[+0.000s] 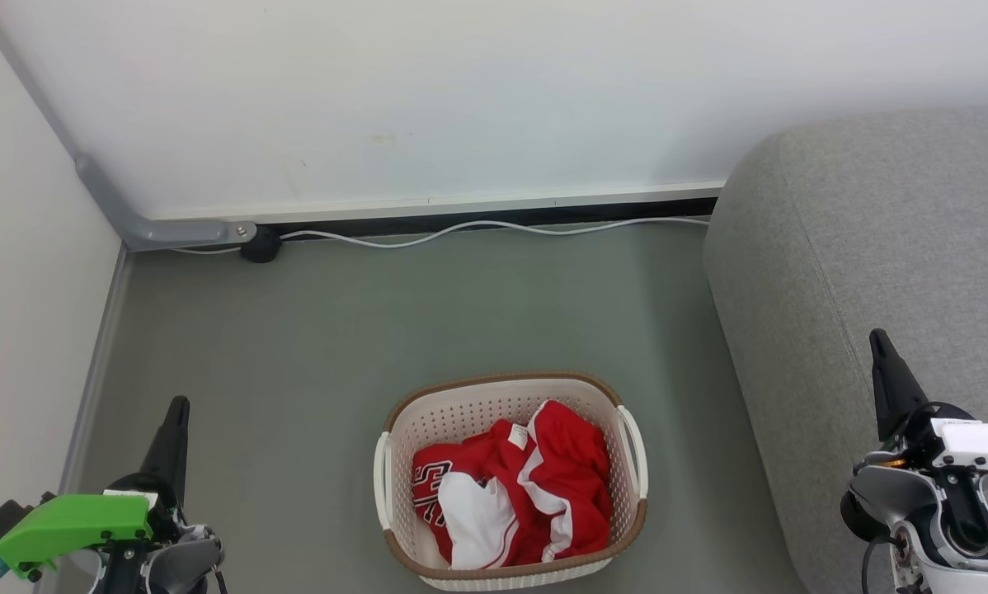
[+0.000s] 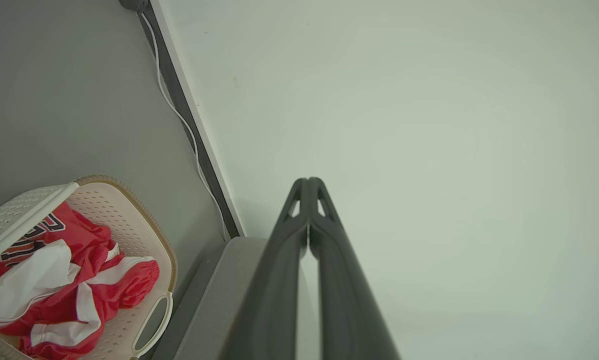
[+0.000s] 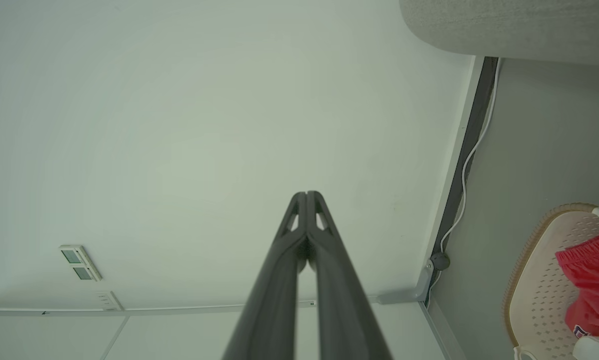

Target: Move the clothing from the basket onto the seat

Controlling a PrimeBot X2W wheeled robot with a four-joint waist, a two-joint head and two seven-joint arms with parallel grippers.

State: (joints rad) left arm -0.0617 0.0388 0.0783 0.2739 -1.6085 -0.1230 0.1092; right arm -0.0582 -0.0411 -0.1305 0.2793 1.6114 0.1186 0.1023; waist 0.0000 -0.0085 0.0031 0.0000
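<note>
Red and white clothing (image 1: 515,495) lies crumpled inside the cream basket (image 1: 395,437) on the grey floor, low in the middle of the head view. The grey seat (image 1: 873,272) rises to the basket's right. My left gripper (image 1: 178,406) points up at the lower left, shut and empty, well left of the basket. My right gripper (image 1: 877,340) is shut and empty at the lower right, in front of the seat. The left wrist view shows its gripper (image 2: 308,181), the clothing (image 2: 54,280) and the basket (image 2: 144,235). In the right wrist view are that gripper (image 3: 306,194), the basket (image 3: 534,280) and the clothing (image 3: 592,270).
A white wall (image 1: 461,99) with a dark skirting closes the far side. A white cable (image 1: 494,227) runs along its foot from a dark plug (image 1: 261,245). A second wall (image 1: 24,272) stands close on the left. Grey floor (image 1: 337,330) lies between basket and walls.
</note>
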